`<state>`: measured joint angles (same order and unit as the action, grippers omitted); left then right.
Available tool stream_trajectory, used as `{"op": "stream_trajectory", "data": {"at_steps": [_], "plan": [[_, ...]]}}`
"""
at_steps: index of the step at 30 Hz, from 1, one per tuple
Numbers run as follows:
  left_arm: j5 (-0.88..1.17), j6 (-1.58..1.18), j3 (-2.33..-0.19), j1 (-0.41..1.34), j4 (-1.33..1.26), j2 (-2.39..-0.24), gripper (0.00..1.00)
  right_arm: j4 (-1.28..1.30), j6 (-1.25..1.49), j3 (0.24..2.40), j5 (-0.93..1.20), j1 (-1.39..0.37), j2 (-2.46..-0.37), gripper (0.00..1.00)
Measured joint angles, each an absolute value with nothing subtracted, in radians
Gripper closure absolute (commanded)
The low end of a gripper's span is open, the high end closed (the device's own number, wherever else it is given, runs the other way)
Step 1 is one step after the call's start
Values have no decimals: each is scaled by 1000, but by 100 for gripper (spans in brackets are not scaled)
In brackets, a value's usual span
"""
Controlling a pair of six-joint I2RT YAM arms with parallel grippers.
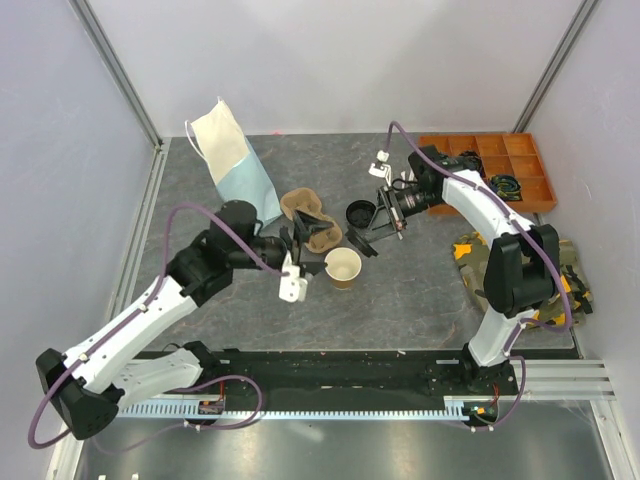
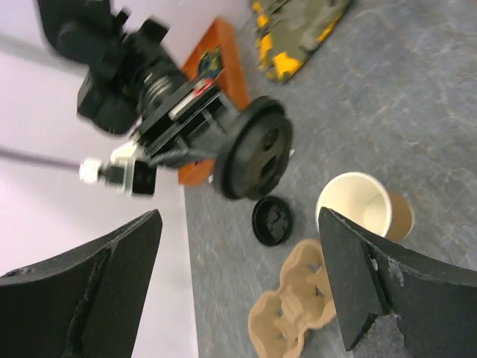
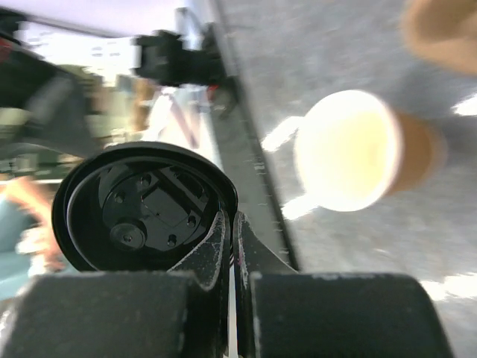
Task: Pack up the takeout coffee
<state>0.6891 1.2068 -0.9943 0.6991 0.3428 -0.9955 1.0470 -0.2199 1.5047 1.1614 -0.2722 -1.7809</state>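
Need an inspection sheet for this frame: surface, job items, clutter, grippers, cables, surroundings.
Surface: grey tabletop, no spills seen.
Job's things: paper cup upright, no lid on; black lid held in the air by its rim; second black lid flat on the table beside the pulp carrier, pockets empty; light-blue bag standing back left.
Clutter: orange compartment tray and camouflage cloth, both at right.
Grippers: left gripper open, holding nothing; right gripper shut on the black lid.
Cables: purple cables run along both arms.
Surroundings: white walls, frame posts.
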Motion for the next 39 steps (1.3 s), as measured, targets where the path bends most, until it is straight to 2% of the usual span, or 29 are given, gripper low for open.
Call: {"op": "stream_trajectory", "data": {"at_steps": [8, 10, 14, 22, 29, 33, 39], "plan": [[651, 1242, -947, 817, 237, -1002, 18, 1071, -213, 1414, 1287, -318, -1776, 100], [640, 1235, -947, 833, 207, -1008, 23, 1071, -213, 1413, 1288, -350, -1773, 100], [633, 1225, -949, 859, 200, -1019, 28, 1071, -206, 1413, 1291, -398, -1762, 100], [628, 1225, -964, 890, 268, -1044, 43, 1059, -186, 1413, 1291, -395, -1759, 100], [587, 1204, -1002, 899, 297, -1081, 40, 1055, -181, 1413, 1299, -401, -1758, 100], [544, 956, -1018, 850, 275, -1081, 38, 1055, -201, 1411, 1324, -400, -1744, 100], [602, 378, -1049, 578, 143, -1062, 39, 1087, -256, 1440, 1403, -356, -1731, 100]]}}
